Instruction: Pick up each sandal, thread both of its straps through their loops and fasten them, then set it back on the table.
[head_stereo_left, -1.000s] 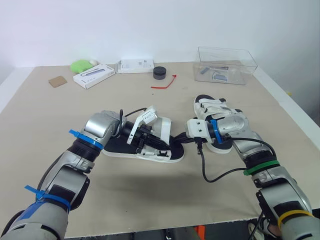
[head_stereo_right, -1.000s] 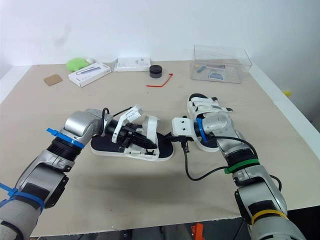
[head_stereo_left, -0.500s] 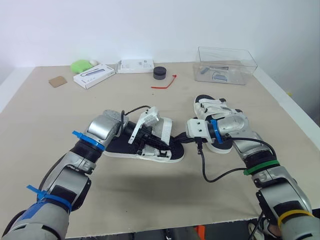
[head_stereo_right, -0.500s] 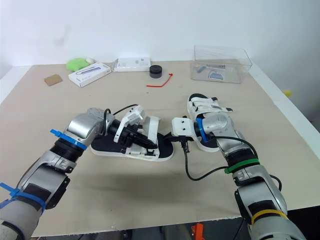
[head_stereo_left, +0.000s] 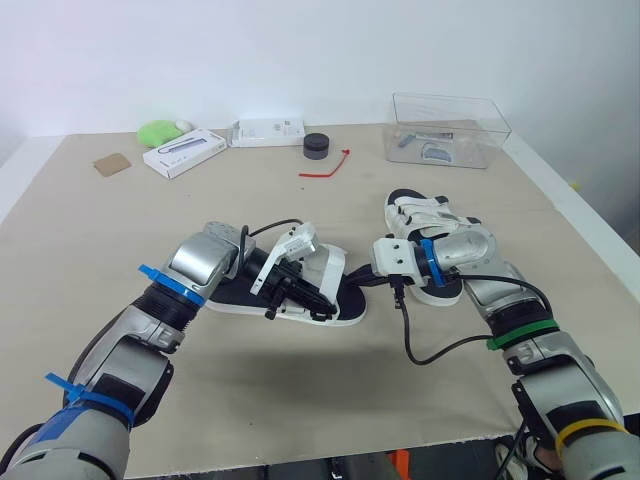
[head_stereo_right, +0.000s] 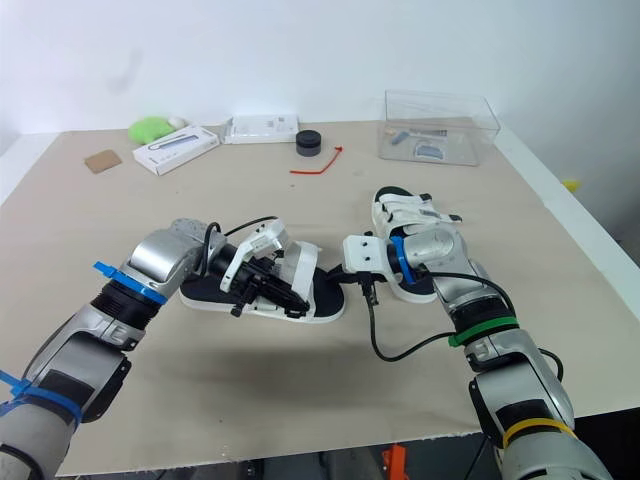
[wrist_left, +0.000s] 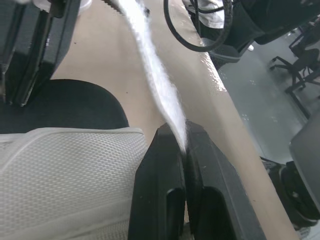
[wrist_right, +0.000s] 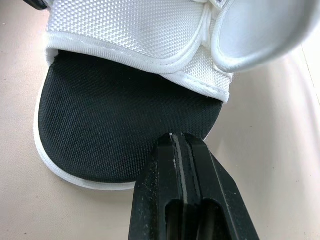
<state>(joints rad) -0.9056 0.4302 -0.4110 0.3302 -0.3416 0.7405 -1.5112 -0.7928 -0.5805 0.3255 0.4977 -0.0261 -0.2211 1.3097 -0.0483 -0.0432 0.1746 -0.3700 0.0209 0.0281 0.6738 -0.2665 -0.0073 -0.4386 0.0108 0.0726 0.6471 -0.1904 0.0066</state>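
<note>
A white-strapped sandal with a black footbed (head_stereo_left: 232, 291) lies on the table in front of me. My left gripper (head_stereo_left: 298, 292) sits over its middle, shut on a white strap (wrist_left: 152, 75) that runs out from between the fingers. My right gripper (head_stereo_left: 356, 284) is shut, its tip resting on the toe end of the black footbed (wrist_right: 110, 120), with nothing seen between the fingers. A second sandal (head_stereo_left: 421, 219) lies just behind my right wrist, straps closed over it.
At the back right stands a clear plastic box (head_stereo_left: 450, 130). Along the far edge are a black puck (head_stereo_left: 317, 146), a red tie (head_stereo_left: 326, 168), two white boxes (head_stereo_left: 185, 153) (head_stereo_left: 268, 131), a green object (head_stereo_left: 160, 131) and a brown square (head_stereo_left: 113, 164).
My left gripper has carried the white strap down and slightly left, closer to the sandal's sole. The right arm has held still.
</note>
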